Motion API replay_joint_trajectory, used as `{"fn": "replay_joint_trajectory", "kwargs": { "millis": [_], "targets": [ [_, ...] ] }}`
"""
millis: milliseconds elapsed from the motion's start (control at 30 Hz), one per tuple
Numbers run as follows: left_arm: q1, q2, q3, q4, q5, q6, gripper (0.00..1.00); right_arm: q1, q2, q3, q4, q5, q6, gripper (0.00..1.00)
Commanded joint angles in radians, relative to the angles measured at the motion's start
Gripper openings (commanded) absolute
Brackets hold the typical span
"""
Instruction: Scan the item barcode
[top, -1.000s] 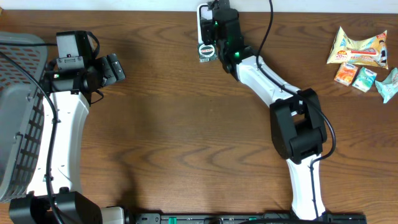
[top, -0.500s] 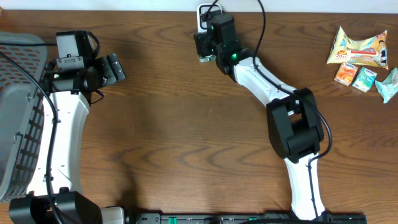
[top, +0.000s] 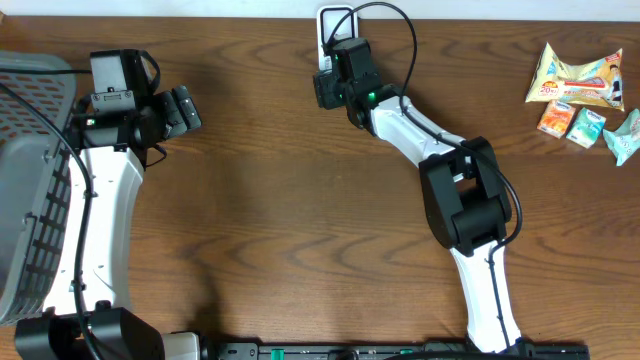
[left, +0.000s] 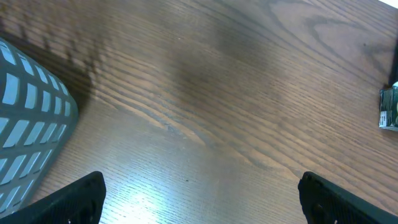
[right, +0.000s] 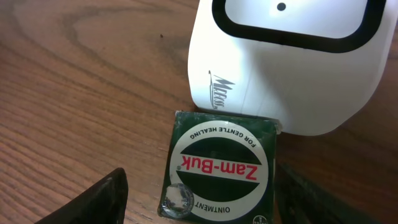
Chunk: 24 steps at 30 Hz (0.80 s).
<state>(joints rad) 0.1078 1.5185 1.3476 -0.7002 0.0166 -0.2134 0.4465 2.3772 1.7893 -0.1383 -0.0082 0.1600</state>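
As the right gripper (right: 200, 198) spreads wider than a second ago, its fingers stand apart on either side of the tin (right: 217, 163), clamped on nothing; the tin lies flat on the table (right: 74, 93), label up, one edge against the foot of the scanner (right: 286, 68). I read that as coming down to grasp the tin beside the scanner; I see no barcode on the upper face, so whether the scan has registered I cannot tell. My left gripper (left: 199, 196) hangs wide apart and empty near the basket (left: 31, 112), unmoved.
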Motion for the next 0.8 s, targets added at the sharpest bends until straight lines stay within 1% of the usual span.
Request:
{"fn": "replay_joint_trajectory", "kwargs": {
  "millis": [0,133,300,433,500,600,667,767],
  "targets": [
    [0.003,0.005,-0.005,-0.003,-0.006,-0.008,0.98,0.019,0.048,0.000,0.003,0.006,0.011,0.71],
    [0.003,0.005,-0.005,-0.003,-0.006,-0.008,0.98,0.022,0.074,0.000,0.011,0.012,0.011,0.72],
    [0.003,0.005,-0.005,-0.003,-0.006,-0.008,0.98,0.026,0.077,0.000,0.009,0.072,0.008,0.73],
    [0.003,0.005,-0.005,-0.003,-0.006,-0.008,0.98,0.026,0.077,0.000,0.011,0.089,-0.031,0.74],
    [0.003,0.005,-0.005,-0.003,-0.006,-0.008,0.98,0.026,0.077,0.000,0.024,0.089,-0.047,0.76],
    [0.003,0.005,-0.005,-0.003,-0.006,-0.008,0.98,0.029,0.069,0.008,0.042,0.089,-0.058,0.77],
    [0.003,0.005,-0.005,-0.003,-0.006,-0.008,0.97,0.029,0.057,0.017,0.039,0.089,-0.057,0.80],
    [0.003,0.005,-0.005,-0.003,-0.006,-0.008,0.98,0.029,0.029,0.018,0.034,0.089,-0.057,0.80]
  ]
}}
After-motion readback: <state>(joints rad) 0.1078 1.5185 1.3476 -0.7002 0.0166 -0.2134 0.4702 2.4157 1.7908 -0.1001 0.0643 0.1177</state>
